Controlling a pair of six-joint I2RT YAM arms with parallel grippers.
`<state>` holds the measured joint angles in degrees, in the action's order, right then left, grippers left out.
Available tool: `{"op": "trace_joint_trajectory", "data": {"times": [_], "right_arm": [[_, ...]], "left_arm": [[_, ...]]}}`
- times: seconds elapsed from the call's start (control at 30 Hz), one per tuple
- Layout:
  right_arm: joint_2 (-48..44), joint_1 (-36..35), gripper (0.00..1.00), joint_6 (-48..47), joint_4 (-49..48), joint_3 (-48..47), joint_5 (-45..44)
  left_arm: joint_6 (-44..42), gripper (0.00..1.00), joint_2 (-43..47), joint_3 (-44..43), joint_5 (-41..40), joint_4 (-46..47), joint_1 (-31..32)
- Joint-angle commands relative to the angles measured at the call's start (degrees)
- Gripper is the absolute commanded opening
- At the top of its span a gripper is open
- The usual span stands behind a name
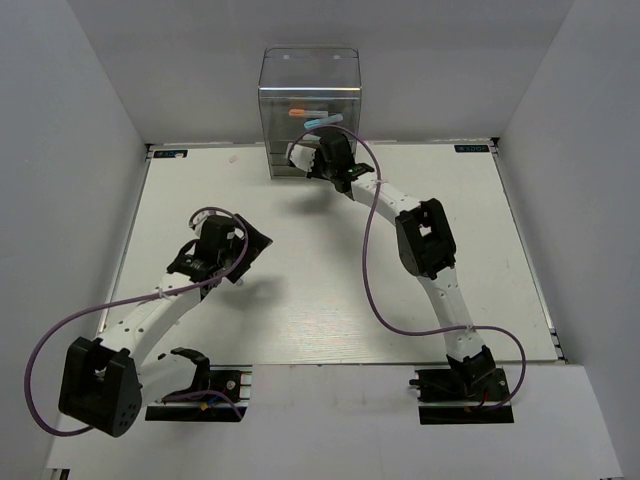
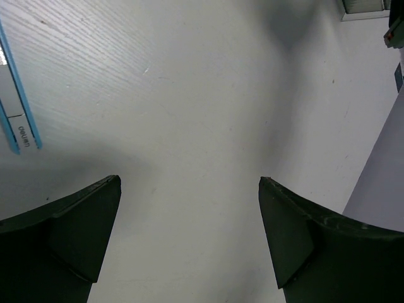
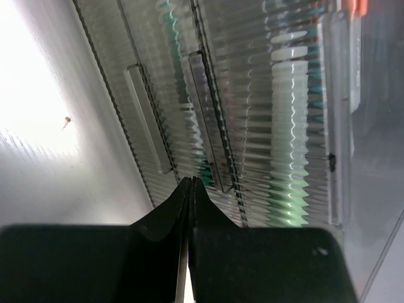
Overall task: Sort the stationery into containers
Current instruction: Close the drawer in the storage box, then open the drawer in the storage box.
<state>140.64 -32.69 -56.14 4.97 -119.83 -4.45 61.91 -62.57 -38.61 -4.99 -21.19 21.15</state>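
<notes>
The containers are the stacked drawers of a tall clear plastic box (image 1: 310, 100) at the far middle of the table. Through its top I see an orange-capped marker (image 1: 300, 113) and a light-blue-capped marker (image 1: 322, 122). My right gripper (image 1: 322, 160) is shut, its tips (image 3: 191, 181) at the ribbed drawer fronts (image 3: 252, 95), with nothing visible between them. Green shapes (image 3: 287, 164) blur through the ribbed plastic. My left gripper (image 1: 250, 243) is open and empty over bare table (image 2: 189, 183). A loose piece of stationery shows on the table.
Grey walls close in the white table (image 1: 300, 300) on three sides. A blue-edged piece of stationery lies at the left of the left wrist view. Purple cables (image 1: 370, 250) loop along both arms.
</notes>
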Motion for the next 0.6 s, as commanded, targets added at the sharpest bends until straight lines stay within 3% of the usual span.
{"op": "trace_joint_trajectory", "data": {"times": [0.0, 0.13, 0.27, 0.33, 0.47, 0.5, 0.57], "right_arm": [[0.16, 2.0, 0.0, -0.9, -3.75, -2.43, -2.76], [-3.68, 1.13, 0.0, -0.29, -2.43, 1.42, 0.73], [-11.25, 1.57, 0.0, 1.38, -1.72, 11.61, 9.51], [-15.55, 1.48, 0.0, 4.1, -3.12, 14.87, 11.3], [-25.29, 3.41, 0.02, 14.02, 1.43, 21.81, 16.56], [-26.63, 3.68, 0.2, 18.22, 1.62, 22.88, 18.06], [-32.4, 5.17, 0.41, 22.62, 1.97, 29.01, 20.78]], "left_arm": [[-0.74, 1.0, -1.85, -2.7, 1.91, 4.57, -0.14], [-0.74, 1.0, -4.05, -3.75, 2.62, 8.69, -0.14], [-0.74, 0.91, -7.83, -4.28, 3.85, 16.43, -0.14], [-0.04, 0.82, -11.69, -4.9, 4.37, 22.55, -0.14], [2.95, 0.51, -22.22, -9.45, 6.66, 33.65, -0.67], [3.82, 0.47, -24.69, -10.25, 7.97, 36.45, -1.19], [7.24, 0.42, -32.59, -12.18, 9.29, 46.47, -1.2]]}}
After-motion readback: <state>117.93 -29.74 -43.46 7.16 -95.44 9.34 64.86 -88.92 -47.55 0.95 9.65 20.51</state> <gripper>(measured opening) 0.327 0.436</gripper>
